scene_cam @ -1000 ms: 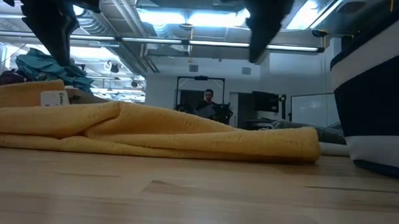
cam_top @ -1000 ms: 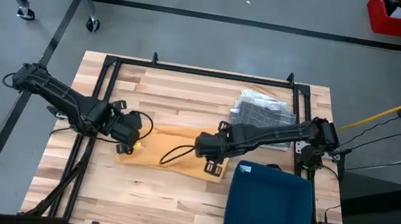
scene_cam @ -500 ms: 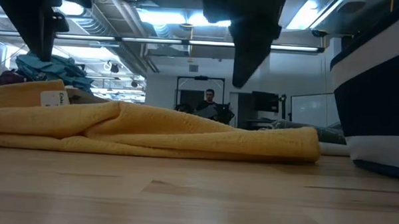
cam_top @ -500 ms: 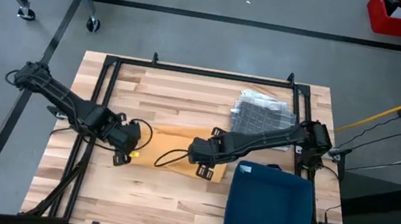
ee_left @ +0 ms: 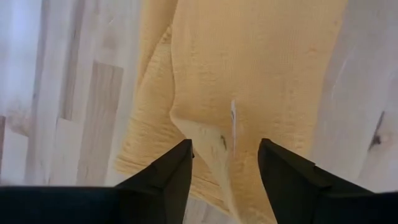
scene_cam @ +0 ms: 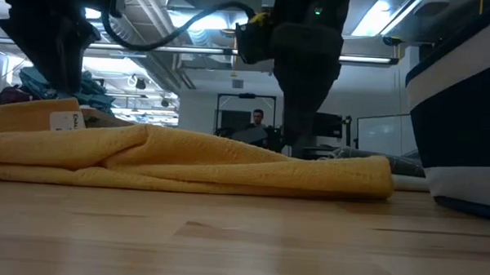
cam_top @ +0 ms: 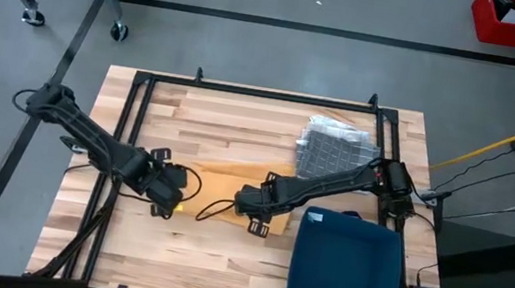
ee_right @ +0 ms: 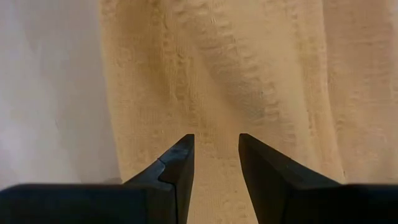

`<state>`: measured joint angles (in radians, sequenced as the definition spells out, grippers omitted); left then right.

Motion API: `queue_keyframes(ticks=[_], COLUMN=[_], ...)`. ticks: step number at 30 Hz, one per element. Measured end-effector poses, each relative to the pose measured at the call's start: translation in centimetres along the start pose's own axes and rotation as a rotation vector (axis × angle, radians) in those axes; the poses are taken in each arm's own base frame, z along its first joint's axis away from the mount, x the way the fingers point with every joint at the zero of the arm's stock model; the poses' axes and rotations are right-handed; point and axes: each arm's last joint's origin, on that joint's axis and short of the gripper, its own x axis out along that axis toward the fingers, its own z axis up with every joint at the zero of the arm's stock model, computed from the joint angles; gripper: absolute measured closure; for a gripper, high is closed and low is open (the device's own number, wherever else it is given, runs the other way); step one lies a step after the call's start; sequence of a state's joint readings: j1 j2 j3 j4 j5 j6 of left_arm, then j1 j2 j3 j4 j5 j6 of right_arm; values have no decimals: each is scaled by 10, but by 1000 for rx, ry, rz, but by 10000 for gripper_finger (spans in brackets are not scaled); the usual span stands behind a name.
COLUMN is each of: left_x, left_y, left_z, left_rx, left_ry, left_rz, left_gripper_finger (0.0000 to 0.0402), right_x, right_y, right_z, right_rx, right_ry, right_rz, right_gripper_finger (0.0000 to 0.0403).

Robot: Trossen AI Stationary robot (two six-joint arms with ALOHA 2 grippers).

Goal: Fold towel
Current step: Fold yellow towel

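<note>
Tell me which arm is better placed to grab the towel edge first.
Left, marginally: the left gripper hangs open over the towel corner. The right gripper, open too, sits over mid-cloth.

A pale wooden plank worktop carries a yellow towel lying flat and rumpled near its middle, a grey checked cloth toward its back right, and a dark blue bin at its front right corner.
</note>
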<state>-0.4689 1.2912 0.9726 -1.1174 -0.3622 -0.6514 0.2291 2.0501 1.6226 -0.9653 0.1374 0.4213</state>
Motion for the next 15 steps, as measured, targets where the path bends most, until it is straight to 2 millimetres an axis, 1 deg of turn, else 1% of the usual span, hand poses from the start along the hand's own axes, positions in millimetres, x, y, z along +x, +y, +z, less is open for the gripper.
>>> queue_keyframes(ticks=[5,12,15], left_x=[12,29,34], left_y=[-7,-10,-14], left_z=[2,0,1], left_rx=[26,97,131], left_ry=[48,151,158], left_rz=[39,179,181], left_gripper_finger=[220,219,231], right_x=[1,1,1], right_y=[0,1,1], right_z=[0,1,1], right_rx=[-1,0,1], right_ry=[1,-4,-11], right_rz=[-1,2,5], right_gripper_finger=[274,274,274])
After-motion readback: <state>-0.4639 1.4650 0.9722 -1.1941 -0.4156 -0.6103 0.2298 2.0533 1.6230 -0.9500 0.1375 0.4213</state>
